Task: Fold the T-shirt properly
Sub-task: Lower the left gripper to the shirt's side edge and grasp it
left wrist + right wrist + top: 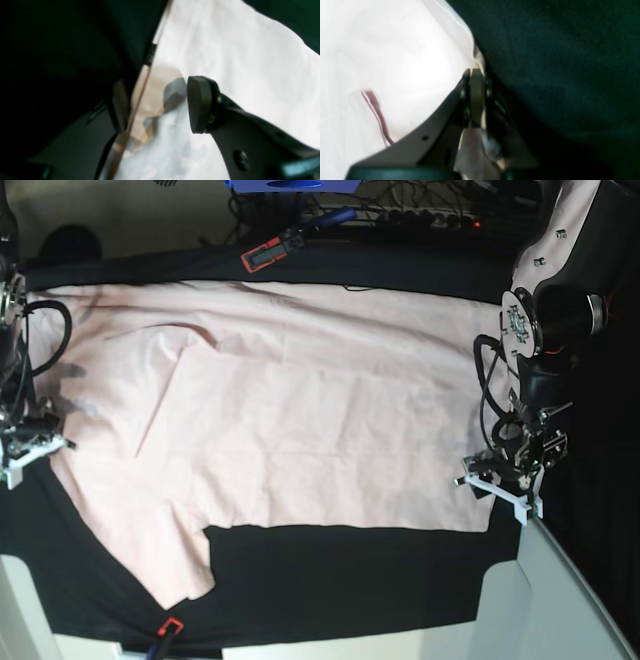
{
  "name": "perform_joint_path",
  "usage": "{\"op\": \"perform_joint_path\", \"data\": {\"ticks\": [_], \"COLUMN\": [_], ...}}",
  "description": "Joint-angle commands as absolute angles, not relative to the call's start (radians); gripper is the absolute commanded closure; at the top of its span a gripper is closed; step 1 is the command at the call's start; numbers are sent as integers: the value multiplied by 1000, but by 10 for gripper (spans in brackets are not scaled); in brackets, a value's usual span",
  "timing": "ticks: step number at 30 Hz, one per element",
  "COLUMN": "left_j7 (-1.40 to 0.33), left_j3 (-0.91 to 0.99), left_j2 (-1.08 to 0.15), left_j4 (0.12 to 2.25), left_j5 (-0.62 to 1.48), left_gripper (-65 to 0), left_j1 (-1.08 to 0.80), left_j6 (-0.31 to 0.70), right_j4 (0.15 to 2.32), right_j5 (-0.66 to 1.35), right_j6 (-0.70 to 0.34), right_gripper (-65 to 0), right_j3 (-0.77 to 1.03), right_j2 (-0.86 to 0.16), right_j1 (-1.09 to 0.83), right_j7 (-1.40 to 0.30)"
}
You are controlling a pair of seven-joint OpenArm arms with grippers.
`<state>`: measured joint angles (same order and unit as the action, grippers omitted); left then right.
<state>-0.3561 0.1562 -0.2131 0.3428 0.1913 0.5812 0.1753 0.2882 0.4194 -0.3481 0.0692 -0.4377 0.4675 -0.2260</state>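
Clearly the T-shirt point(300, 400), spread flat across the black-covered bench point(350, 580), is light, limp cotton, best taken at its edges. At its collar-side edge, the right end effector point(476, 97) is clamped on fabric. At its hem, the left end effector point(160, 105) straddles the edge, jaws apart.

Both wrist pictures are blurry and soft. The T-shirt point(395, 55) glows so bright that it looks almost white, and the black cloth point(557, 62) looks very dark. A gray shadow point(175, 93) lies on the shirt.
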Motion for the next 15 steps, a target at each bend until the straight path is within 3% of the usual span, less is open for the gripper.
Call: {"op": "perform_joint_path", "data": {"ticks": [1, 5, 11, 15], "left_j7": [-415, -415, -417, -417], "left_j3": [154, 162, 162, 162], "left_j2": [-199, -188, -193, -193], "left_j4": [340, 340, 340, 341], "left_j5": [203, 205, 205, 205], "left_gripper": [-346, -324, 0, 0], "left_j1": [585, 584, 584, 584], "left_j6": [193, 191, 189, 189], "right_j4": [302, 302, 302, 325], "right_j5": [426, 426, 426, 426], "right_j6": [-352, -352, -352, -351], "right_gripper": [0, 0, 0, 0], "right_j3": [68, 68, 68, 70], "right_j2": [-458, -458, -458, -458], "right_j1": [489, 489, 489, 492], "right_j7": [-220, -220, -220, -211]}}
